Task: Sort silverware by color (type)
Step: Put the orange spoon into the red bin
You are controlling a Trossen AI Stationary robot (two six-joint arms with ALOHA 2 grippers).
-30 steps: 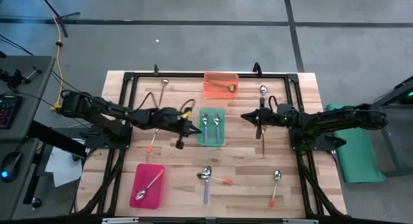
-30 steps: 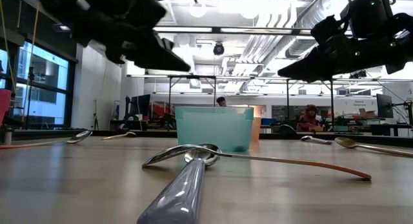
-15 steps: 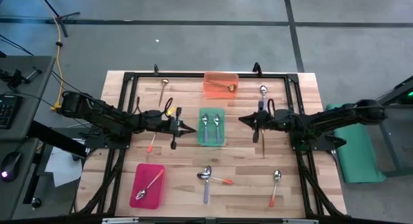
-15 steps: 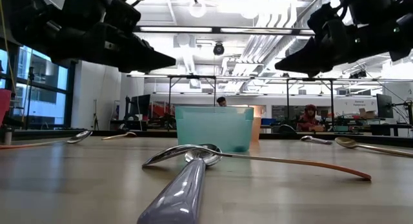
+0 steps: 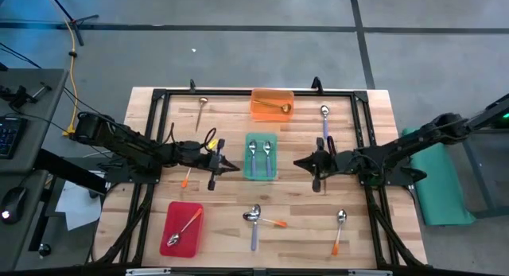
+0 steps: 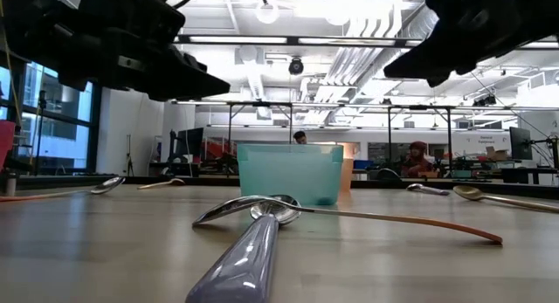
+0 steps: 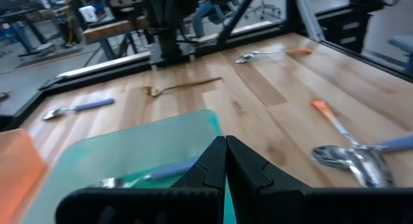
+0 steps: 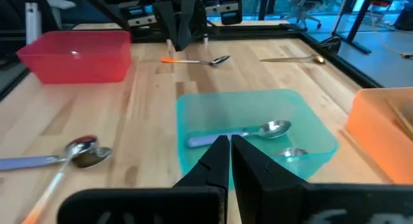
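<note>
Wooden table (image 5: 398,228), black frame (image 5: 163,95) along its edges. We count ten spoons from above.

- **Green tray (image 5: 260,136), table middle:** two spoons (image 5: 253,152). One handle reads purple in the right wrist view.
- **Orange tray (image 5: 256,109), far edge:** one gold spoon (image 5: 274,108).
- **Red tray (image 5: 172,213), near-left:** one spoon (image 5: 184,229).
- **Loose on the wood:**
  - gold spoon (image 5: 202,109), far-left
  - purple spoon (image 5: 324,117), far-right
  - orange spoon (image 5: 186,179), beside the left arm
  - purple spoon (image 5: 254,224) and orange spoon (image 5: 272,221), crossed at the near edge
  - orange spoon (image 5: 339,230), near-right
- **Eleventh spoon:** the left wrist view adds a gold one (image 7: 181,88) by the right arm's base.

Left gripper (image 5: 231,165) hangs just left of the green tray. Its fingers are pressed together and hold nothing. Right gripper (image 5: 299,162) hangs just right of the same tray, also closed and empty. Bare wood lies open between the green tray and the crossed pair, and along the near-left edge past the red tray.
</note>
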